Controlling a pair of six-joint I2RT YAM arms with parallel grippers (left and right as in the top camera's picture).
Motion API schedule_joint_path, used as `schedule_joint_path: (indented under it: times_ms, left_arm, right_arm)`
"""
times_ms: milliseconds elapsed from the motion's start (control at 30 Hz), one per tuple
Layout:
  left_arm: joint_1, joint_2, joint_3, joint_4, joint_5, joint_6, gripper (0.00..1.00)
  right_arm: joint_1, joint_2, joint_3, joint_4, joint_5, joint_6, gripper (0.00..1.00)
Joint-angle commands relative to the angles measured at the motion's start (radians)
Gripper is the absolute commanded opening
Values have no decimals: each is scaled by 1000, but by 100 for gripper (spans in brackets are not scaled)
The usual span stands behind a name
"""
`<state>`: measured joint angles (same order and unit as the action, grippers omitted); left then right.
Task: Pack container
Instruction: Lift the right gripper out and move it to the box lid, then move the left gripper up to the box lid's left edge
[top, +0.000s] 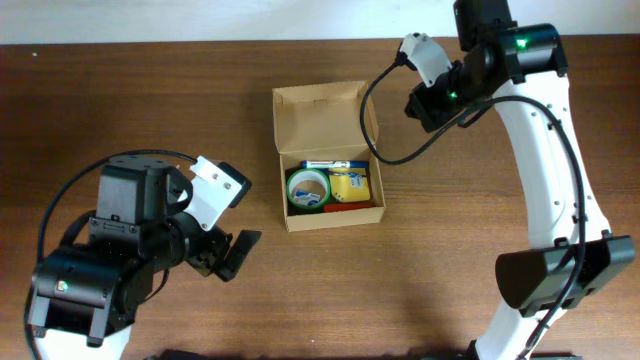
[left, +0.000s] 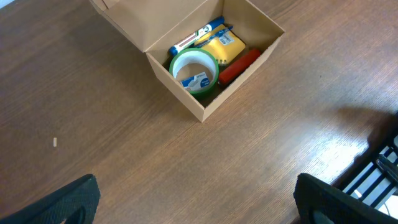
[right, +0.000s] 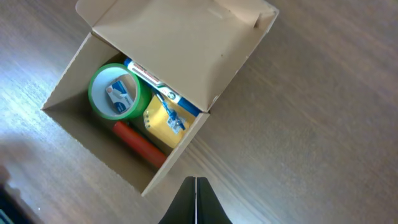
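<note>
Only right wrist view shows right gripper closed.

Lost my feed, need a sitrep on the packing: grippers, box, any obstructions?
Left gripper open, off the container. Right gripper shut, empty. Lid open, green tape roll inside. Nothing in the way.
</note>
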<state>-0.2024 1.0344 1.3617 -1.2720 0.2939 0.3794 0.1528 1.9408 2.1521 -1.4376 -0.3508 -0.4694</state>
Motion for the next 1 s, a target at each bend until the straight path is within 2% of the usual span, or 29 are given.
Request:
schedule_joint_path:
  times_ms: [0, 233, 600, 700, 967]
  left_arm:
    - [5, 0, 14, 4, -10, 19, 100]
    - [5, 0, 14, 40, -10, 19, 100]
    - [5, 64, 14, 323, -9, -34, 100]
    - [5, 134, 14, 402, -10, -98, 100]
    - [20, 374, 14, 596, -10, -278, 100]
  right_arm:
    - [-3, -27, -2, -3, -24, 15, 4]
    - [-4, -27, -2, 2, -13, 15, 4]
    - [-6, -25, -2, 50, 23, 32, 4]
    - [-18, -21, -2, 55, 89, 109, 4]
    - [-93, -19, -3, 63, 93, 188, 4]
